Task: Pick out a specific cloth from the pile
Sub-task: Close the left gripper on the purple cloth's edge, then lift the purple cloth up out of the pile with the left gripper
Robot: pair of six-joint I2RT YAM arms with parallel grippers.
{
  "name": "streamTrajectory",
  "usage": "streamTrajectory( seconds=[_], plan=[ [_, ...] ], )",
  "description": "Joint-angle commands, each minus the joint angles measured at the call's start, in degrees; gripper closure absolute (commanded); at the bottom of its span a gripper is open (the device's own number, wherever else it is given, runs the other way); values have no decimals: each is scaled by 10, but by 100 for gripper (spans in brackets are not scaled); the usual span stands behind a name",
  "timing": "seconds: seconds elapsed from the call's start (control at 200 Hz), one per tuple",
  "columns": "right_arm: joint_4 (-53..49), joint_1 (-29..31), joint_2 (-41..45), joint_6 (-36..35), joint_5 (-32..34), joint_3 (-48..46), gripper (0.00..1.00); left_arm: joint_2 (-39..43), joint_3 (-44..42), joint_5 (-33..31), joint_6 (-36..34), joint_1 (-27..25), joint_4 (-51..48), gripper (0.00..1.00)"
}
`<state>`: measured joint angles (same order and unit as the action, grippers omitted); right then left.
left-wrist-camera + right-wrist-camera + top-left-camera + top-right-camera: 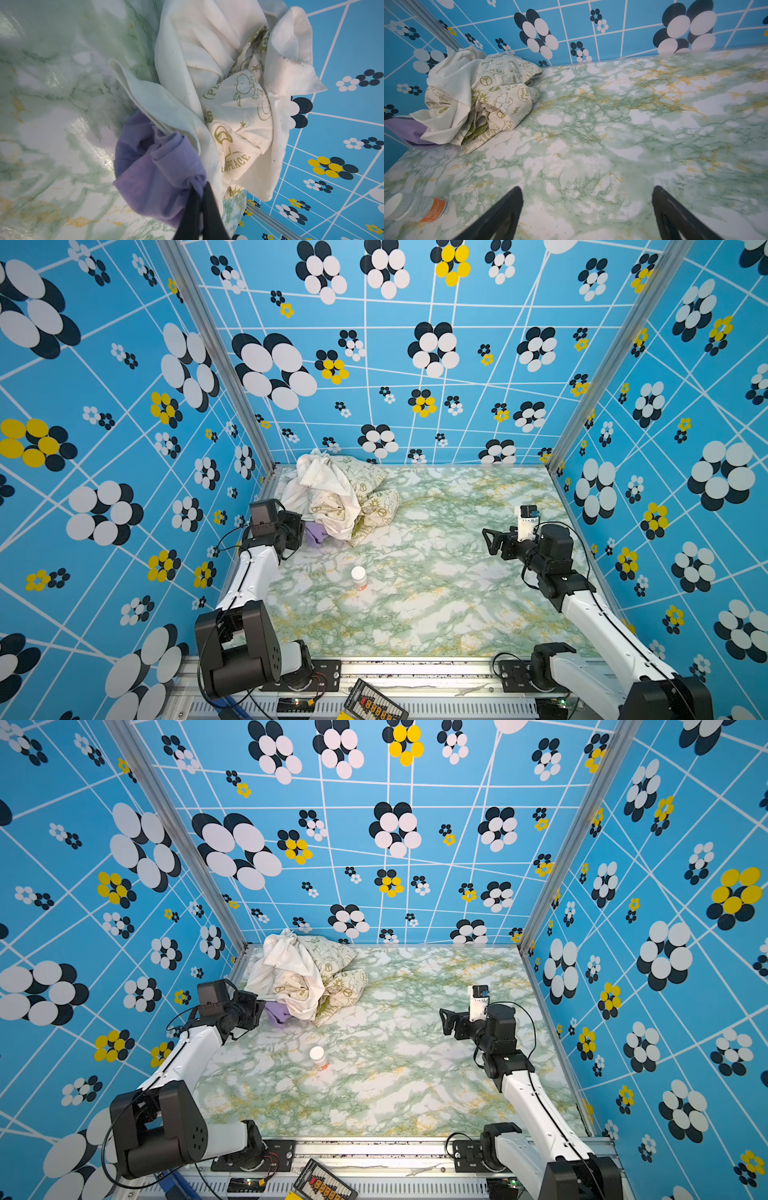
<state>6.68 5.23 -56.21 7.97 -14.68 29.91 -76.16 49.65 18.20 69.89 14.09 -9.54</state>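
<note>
The lavender-purple cloth pokes out from under the near left edge of the pile, a heap of plain white fabric and cream fabric with green print in the far left corner. In both top views only a small purple fold shows. My left gripper is shut on a bunched fold of the purple cloth; in the top views it sits hard against the pile's edge. My right gripper hangs open over bare table, far right of the pile, nothing between its fingers.
A small white bottle with an orange label lies on the marble-patterned table near the middle front. Blue flowered walls close in the back and both sides. The pile lies against the left wall's metal post.
</note>
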Motion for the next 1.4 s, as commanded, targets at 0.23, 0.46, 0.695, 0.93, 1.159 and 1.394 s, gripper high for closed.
streamTrajectory(
  seconds=[0.23,0.46,0.695,0.93,1.159,1.394],
  plan=[
    [25,6,-31,-11,13,13,1,32,86,-71,-24,-28,-44,100],
    [39,7,-59,-11,10,27,1,50,130,-102,-46,-42,-67,100],
    [46,7,-77,-12,7,37,1,56,177,-117,-71,-53,-81,100],
    [55,8,-97,-12,4,40,1,56,225,-135,-109,-68,-98,100],
    [57,8,-122,-18,-7,57,1,61,248,-160,-122,-85,-102,100],
    [51,9,-146,-28,-18,75,1,58,284,-186,-132,-99,-98,100]
  ],
)
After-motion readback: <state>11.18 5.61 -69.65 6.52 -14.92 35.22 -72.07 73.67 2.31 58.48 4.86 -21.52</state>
